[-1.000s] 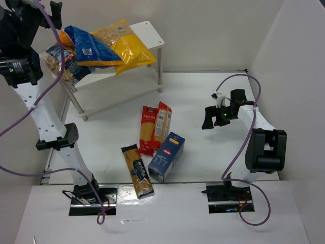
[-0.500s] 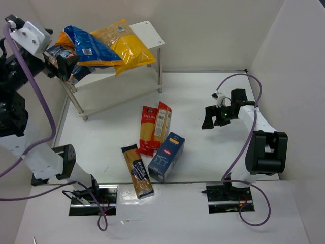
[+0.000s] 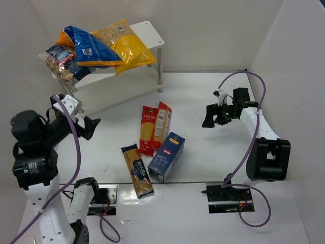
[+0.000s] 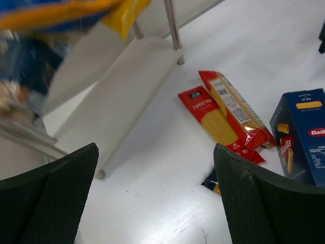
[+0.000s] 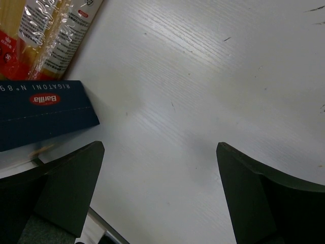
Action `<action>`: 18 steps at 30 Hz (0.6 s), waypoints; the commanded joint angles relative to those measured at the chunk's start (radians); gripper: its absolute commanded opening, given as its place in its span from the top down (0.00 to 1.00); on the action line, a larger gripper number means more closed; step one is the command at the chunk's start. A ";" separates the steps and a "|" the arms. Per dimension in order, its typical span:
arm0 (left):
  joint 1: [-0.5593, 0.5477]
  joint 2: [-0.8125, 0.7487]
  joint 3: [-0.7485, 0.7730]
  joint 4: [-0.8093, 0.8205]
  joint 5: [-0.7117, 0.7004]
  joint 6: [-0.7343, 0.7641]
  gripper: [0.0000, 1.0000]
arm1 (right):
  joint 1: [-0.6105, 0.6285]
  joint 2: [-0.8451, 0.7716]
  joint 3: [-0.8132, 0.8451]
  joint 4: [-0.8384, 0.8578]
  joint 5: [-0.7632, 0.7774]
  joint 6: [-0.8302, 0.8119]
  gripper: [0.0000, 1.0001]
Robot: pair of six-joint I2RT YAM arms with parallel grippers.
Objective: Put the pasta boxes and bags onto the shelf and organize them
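The white two-tier shelf (image 3: pixel 150 31) stands at the far left. On its top board lie the blue bag with orange ends (image 3: pixel 87 46), the yellow bag (image 3: pixel 129 48) and, at the left end, the clear bag with a dark blue label (image 3: pixel 60 61). On the table lie two red-yellow spaghetti packs (image 3: pixel 148 129), the black-orange pack (image 3: pixel 137 171) and the dark blue carton (image 3: pixel 166 156) on its side. My left gripper (image 3: pixel 92 127) is open and empty above the table left of the packs. My right gripper (image 3: pixel 209 117) is open and empty to their right.
The left wrist view shows the shelf's lower board (image 4: pixel 117 86) bare, two shelf feet (image 4: pixel 100 174), the red packs (image 4: pixel 216 119) and the carton (image 4: pixel 302 137). The right wrist view shows the carton (image 5: pixel 40 114) and a spaghetti pack (image 5: pixel 51 28). White walls enclose the table.
My left arm has come away from the shelf's left end and swung down over the table. The clear bag stays on the shelf. The right arm has hardly moved.
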 commanded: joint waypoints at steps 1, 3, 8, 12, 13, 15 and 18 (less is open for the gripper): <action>-0.003 -0.110 -0.226 0.184 -0.120 -0.169 0.00 | -0.006 -0.038 0.033 0.022 0.018 0.026 0.00; -0.003 -0.133 -0.315 0.216 -0.199 -0.225 0.00 | -0.006 -0.038 0.033 0.039 0.072 0.073 0.00; -0.003 -0.156 -0.515 0.268 -0.360 -0.331 0.00 | -0.006 -0.067 0.024 0.093 0.285 0.167 0.00; 0.006 -0.156 -0.541 0.279 -0.442 -0.326 0.00 | -0.006 -0.053 0.024 0.121 0.399 0.230 0.00; 0.006 -0.134 -0.541 0.279 -0.433 -0.317 0.00 | -0.006 -0.053 0.024 0.121 0.417 0.230 0.00; 0.006 -0.113 -0.562 0.299 -0.379 -0.265 0.00 | -0.006 -0.016 0.038 0.110 0.427 0.253 0.00; -0.009 -0.074 -0.630 0.356 -0.333 -0.209 0.00 | -0.006 -0.004 0.051 0.110 0.427 0.253 0.00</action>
